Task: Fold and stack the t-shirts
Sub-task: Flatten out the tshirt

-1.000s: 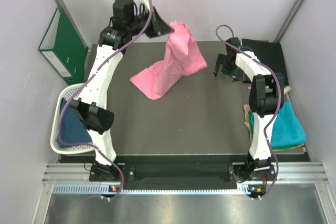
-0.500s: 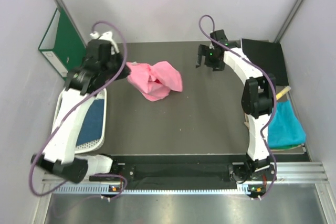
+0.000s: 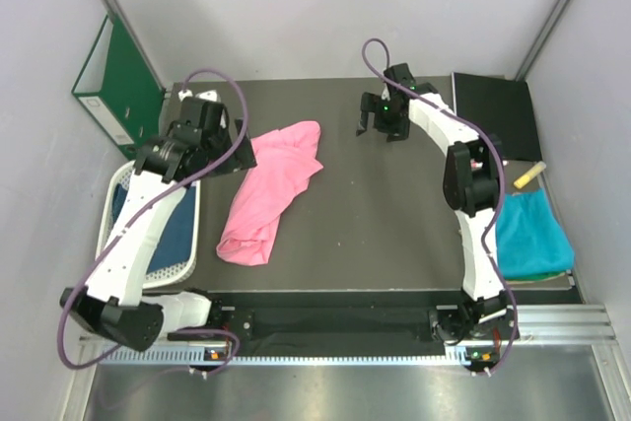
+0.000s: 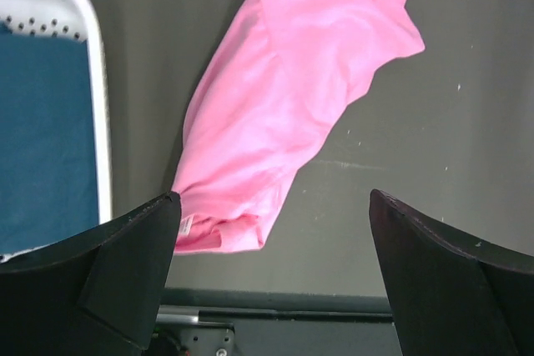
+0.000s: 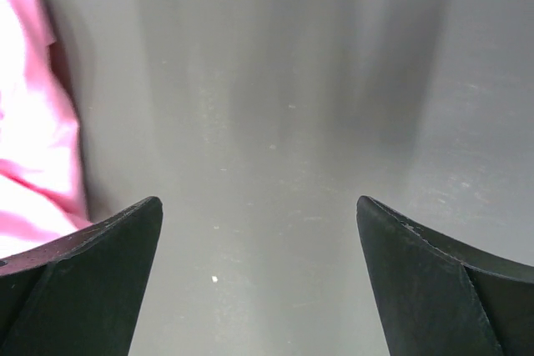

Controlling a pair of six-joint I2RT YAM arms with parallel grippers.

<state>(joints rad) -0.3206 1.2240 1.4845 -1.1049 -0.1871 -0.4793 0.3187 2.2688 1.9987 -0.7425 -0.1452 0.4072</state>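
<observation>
Pink t-shirt (image 3: 266, 194), long rumpled strip on table (image 3: 375, 234)

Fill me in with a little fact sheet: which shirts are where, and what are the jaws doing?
Pink t-shirt: rumpled, unfolded, lying on the table
Dark blue t-shirt: inside the white basket, left side
Teal t-shirt: at the table's right edge
Left jaws: open, empty, above the pink t-shirt
Right jaws: open, empty, over bare table
</observation>
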